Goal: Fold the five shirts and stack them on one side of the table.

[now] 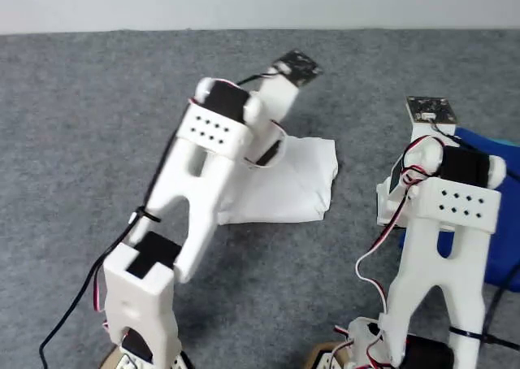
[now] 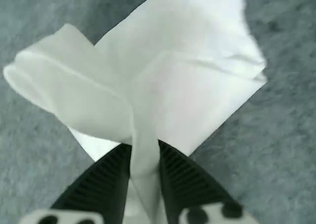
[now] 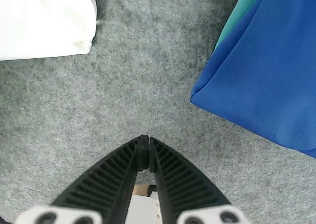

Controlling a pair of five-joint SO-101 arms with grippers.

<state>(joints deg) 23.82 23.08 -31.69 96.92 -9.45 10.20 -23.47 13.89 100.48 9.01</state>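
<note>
A white shirt [image 1: 288, 186] lies partly folded in the middle of the grey table. My left gripper [image 2: 144, 152] is shut on a raised flap of this white shirt [image 2: 197, 91], and the cloth runs up between its black fingers [image 2: 111, 177]. In the high view the left arm [image 1: 223, 133] leans over the shirt's left part and hides the grip. My right gripper [image 3: 143, 144] is shut with nothing in it, above bare felt between the white shirt [image 3: 44, 21] and a blue shirt [image 3: 266, 71]. The blue shirt [image 1: 491, 223] lies at the table's right side behind the right arm [image 1: 443, 198].
A teal cloth edge [image 3: 237, 14] peeks out from under the blue shirt. The grey felt table [image 1: 97, 141] stretches bare to the left and front. A pale wall [image 1: 244, 3] runs along the far edge.
</note>
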